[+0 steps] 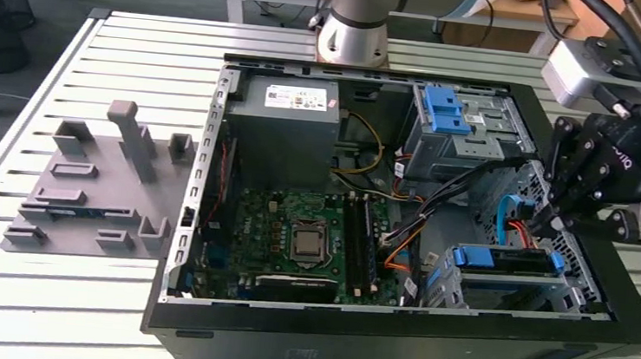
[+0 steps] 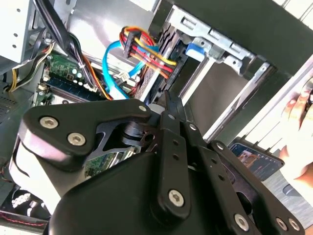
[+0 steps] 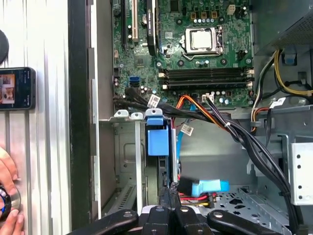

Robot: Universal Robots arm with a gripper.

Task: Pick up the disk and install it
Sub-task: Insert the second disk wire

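The disk (image 1: pixel 511 262) sits in the drive bay at the exterior view's front right corner of the open computer case (image 1: pixel 196 212), its blue carrier frame showing at the bay's mouth. In the first wrist view the disk (image 3: pixel 157 137) stands edge-on between the bay's metal rails. My black gripper (image 1: pixel 545 223) hangs just above and behind the bay, among the cables. Its fingertips (image 3: pixel 170 192) are pressed together and shut, with nothing held, close to a blue cable plug (image 3: pixel 208 186). In the second wrist view my gripper (image 2: pixel 171 104) points toward the bay and the disk (image 2: pixel 194 49).
A grey power-supply box (image 1: pixel 292 107), a blue latch on a metal cage (image 1: pixel 448 112) and the green motherboard (image 1: pixel 305 230) fill the case. Loose cables (image 1: pixel 459 192) cross near the bay. A grey plastic fixture (image 1: pixel 100 186) lies on the slatted table. A phone (image 3: pixel 17 88) and a person's hand (image 3: pixel 7 200) lie beside the case.
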